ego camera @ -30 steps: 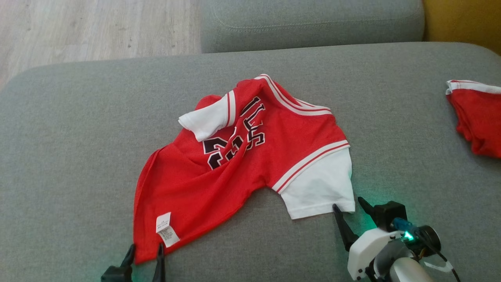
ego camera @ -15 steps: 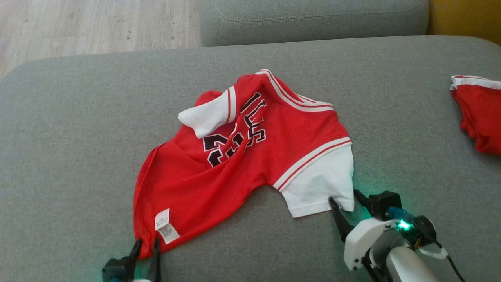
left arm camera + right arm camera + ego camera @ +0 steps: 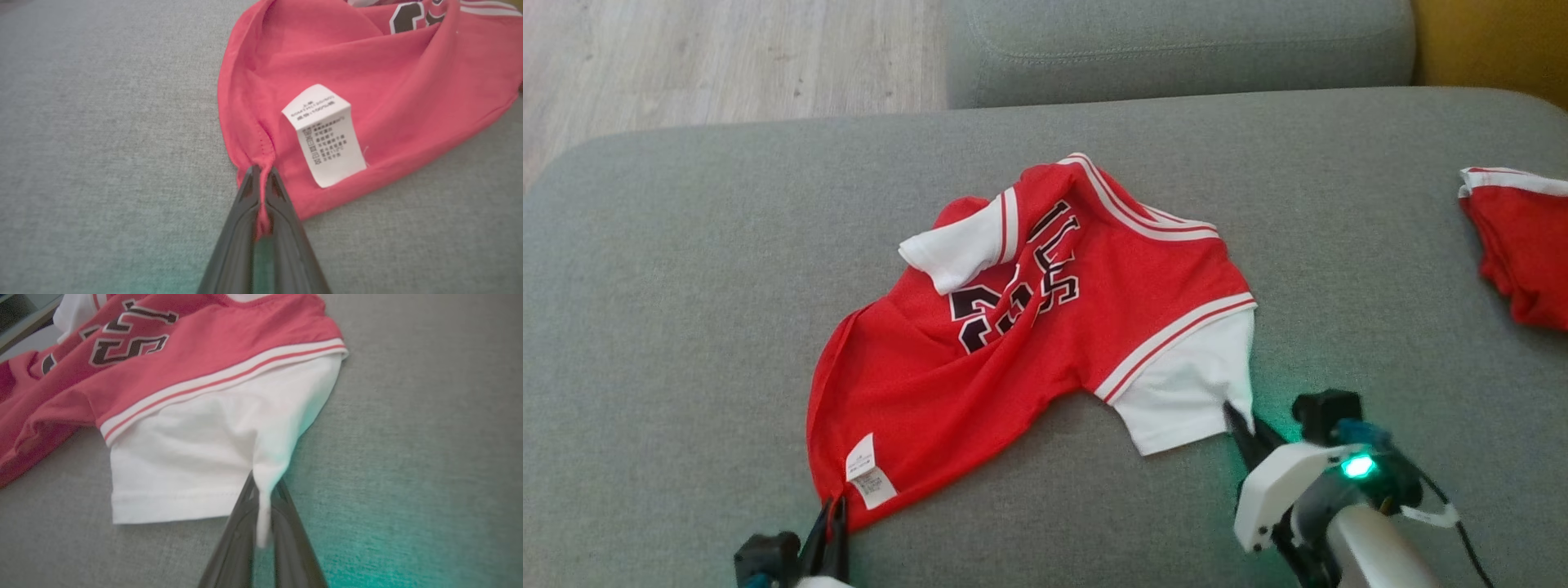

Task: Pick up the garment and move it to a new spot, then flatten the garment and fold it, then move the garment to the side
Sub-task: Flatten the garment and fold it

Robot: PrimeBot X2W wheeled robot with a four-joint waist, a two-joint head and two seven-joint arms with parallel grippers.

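clamping near corners of the garment (image 3: 1045,327) are left gripper (image 3: 835,506) and right gripper (image 3: 1233,415).

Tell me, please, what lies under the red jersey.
Grey sofa cushion shows all around the jersey, so it rests on that; anything beneath its bunched folds is covered and cannot be seen.

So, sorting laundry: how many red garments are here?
2: the jersey in the centre, and a second red garment at the head view's right edge, partly cut off; others may be hidden.
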